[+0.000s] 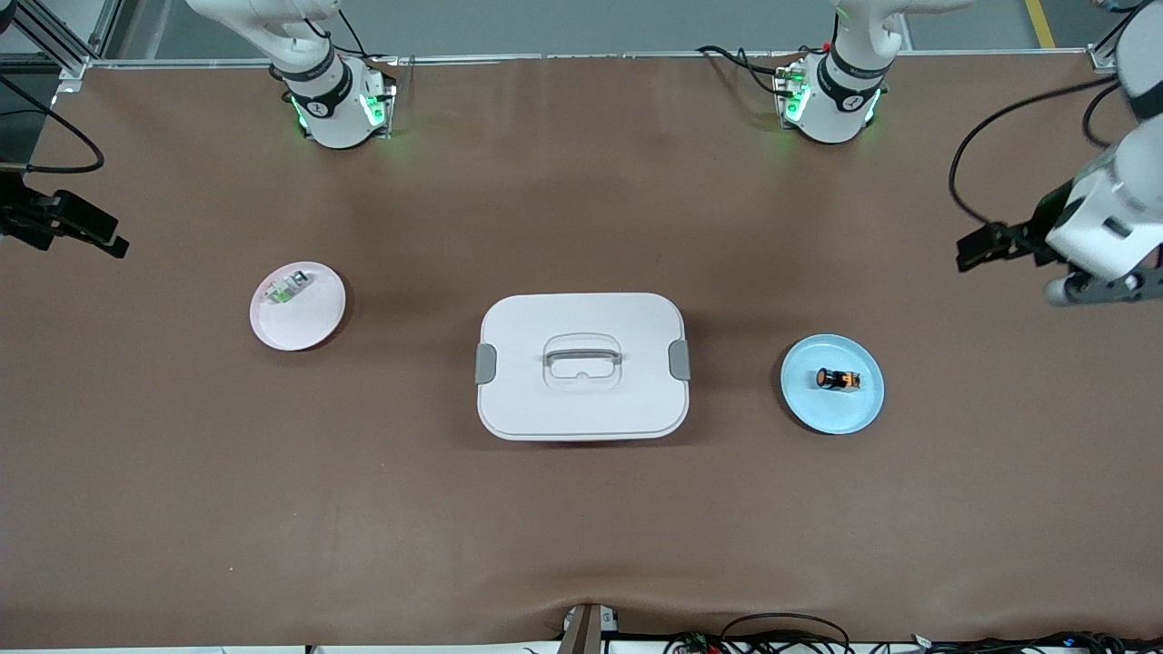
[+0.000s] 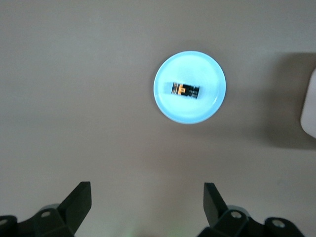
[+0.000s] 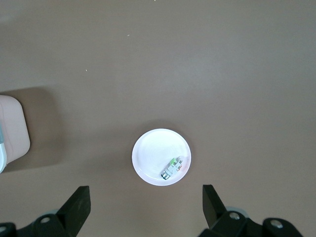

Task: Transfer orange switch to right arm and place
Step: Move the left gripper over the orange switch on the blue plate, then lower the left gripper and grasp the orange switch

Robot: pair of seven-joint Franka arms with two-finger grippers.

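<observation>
The orange switch [image 1: 838,379] is a tiny black cylinder with an orange cap. It lies on its side on a light blue plate [image 1: 849,413] toward the left arm's end of the table. The left wrist view looks down on the switch [image 2: 184,90] and its plate [image 2: 210,106]. My left gripper [image 2: 147,190] hangs open and empty high over the table's end [image 1: 986,245], well apart from the plate. My right gripper [image 3: 145,192] is also open and empty, raised over the other end of the table [image 1: 91,232].
A white lidded box [image 1: 581,313] with grey clips and a handle sits mid-table between the two plates. A pale pink plate [image 1: 313,331] toward the right arm's end holds a clear-and-green small part [image 1: 289,288], also in the right wrist view [image 3: 173,167]. Cables trail along the table edges.
</observation>
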